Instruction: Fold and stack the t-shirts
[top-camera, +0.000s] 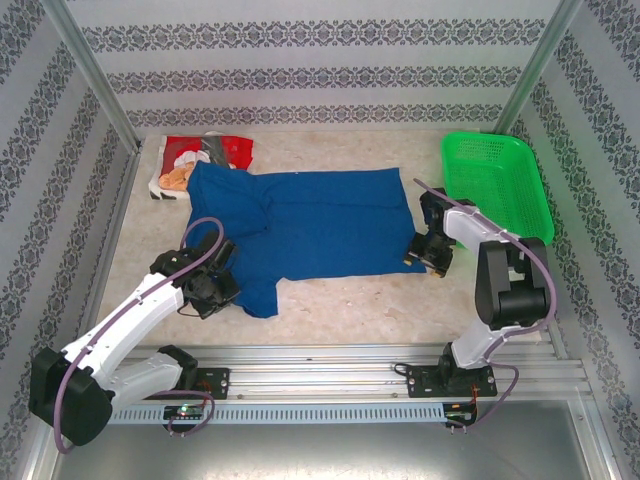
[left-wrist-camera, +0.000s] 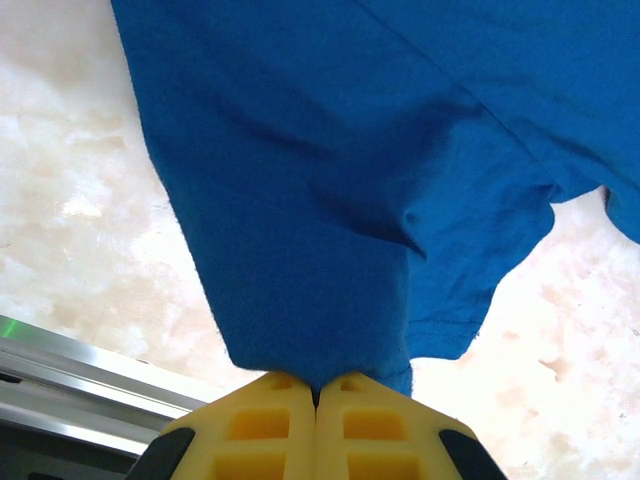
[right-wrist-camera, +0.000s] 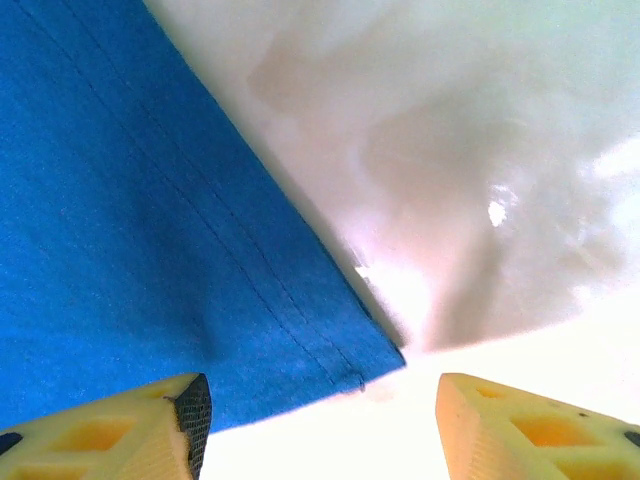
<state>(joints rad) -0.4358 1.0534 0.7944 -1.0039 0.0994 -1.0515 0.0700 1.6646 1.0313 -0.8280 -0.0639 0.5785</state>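
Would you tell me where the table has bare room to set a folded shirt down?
Bare table runs along the near side between the blue shirt and the rail, and along the far edge between the red shirt and green basket. It is crowded beside the left gripper and right gripper.

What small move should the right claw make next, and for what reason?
Probably the right claw should ease forward a little and close on the hem corner of the blue t-shirt. Its jaws stand open, with that corner lying just ahead between them. The left claw is shut on the shirt's near left part, so both ends could then be lifted for a fold.
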